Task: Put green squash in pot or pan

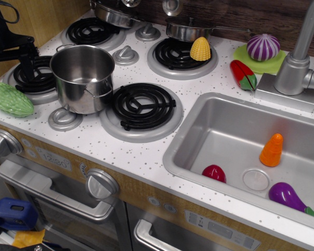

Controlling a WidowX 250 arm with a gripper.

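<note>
The green squash (10,99) is light green and bumpy and lies on the white counter at the far left, beside the front-left burner. The steel pot (83,78) stands upright and empty just right of it. My black gripper (9,70) hangs at the left edge, just above and behind the squash, with its fingers spread wide; one fingertip (27,65) is over the left burner and the other is at the frame edge. It holds nothing. A small pan (186,30) sits on the back right burner.
A yellow corn-like cone (200,49) sits on the back right burner. A red pepper (243,75) and a purple-white onion (263,47) lie near the tap (298,63). The sink (240,125) holds an orange carrot (272,150), a red piece and an eggplant (288,196).
</note>
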